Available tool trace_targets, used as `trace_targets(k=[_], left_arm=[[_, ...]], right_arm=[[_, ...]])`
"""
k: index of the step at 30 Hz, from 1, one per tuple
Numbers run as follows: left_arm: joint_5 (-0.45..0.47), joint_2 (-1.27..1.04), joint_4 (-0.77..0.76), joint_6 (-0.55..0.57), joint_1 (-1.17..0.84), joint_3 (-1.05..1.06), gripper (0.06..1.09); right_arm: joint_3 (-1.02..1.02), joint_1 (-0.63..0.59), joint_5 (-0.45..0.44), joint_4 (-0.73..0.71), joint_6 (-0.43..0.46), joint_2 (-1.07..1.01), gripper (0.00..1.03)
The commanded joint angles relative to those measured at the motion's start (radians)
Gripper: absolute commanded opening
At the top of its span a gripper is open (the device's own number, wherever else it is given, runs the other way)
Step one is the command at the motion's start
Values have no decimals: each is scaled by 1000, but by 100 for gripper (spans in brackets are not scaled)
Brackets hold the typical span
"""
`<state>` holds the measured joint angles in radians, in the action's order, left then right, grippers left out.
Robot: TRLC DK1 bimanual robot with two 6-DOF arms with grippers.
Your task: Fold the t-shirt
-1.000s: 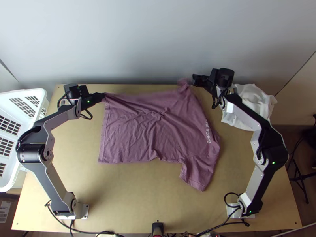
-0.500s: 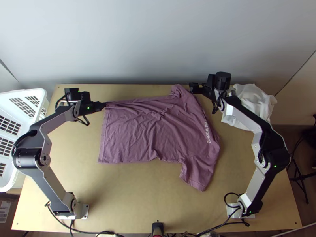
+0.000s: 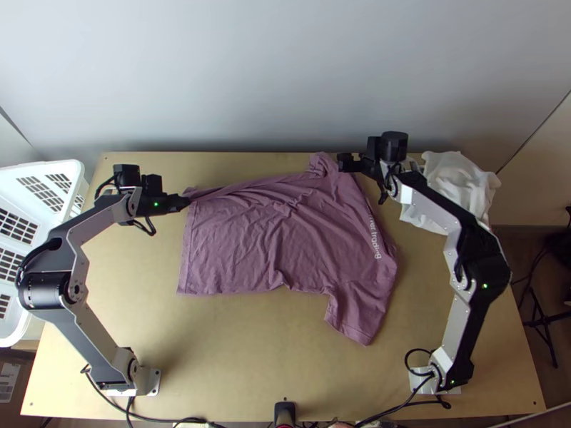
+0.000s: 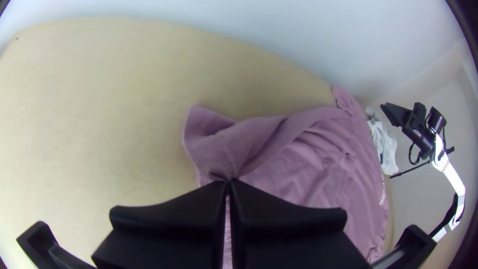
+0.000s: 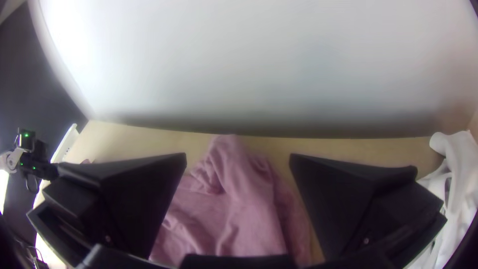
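T-shirt [image 3: 278, 242] — pinched bit hidden between left fingers [image 3: 176, 204]; basket [image 3: 61, 166] cut off.

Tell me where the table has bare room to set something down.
The widest bare patch of table lies between the t-shirt and the near edge. Narrower patches separate the shirt from each arm. The far side is crowded: left gripper shut on the shirt, open right gripper by its bunched end, white cloth beyond.
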<state>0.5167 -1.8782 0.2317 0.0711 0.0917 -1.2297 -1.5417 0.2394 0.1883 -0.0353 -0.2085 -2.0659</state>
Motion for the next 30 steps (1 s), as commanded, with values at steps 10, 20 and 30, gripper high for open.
trace_targets(k=[10, 20, 30], left_arm=[[17, -9, 9, -8, -17, -33, 9], [17, 17, 34, -8, -23, -44, 9], [16, 65, 90, -7, -44, -25, 10]], right_arm=[[-193, 11, 2, 83, -2, -174, 96], [-325, 15, 2, 193, -3, -260, 96], [-405, 20, 2, 385, 14, -324, 84]])
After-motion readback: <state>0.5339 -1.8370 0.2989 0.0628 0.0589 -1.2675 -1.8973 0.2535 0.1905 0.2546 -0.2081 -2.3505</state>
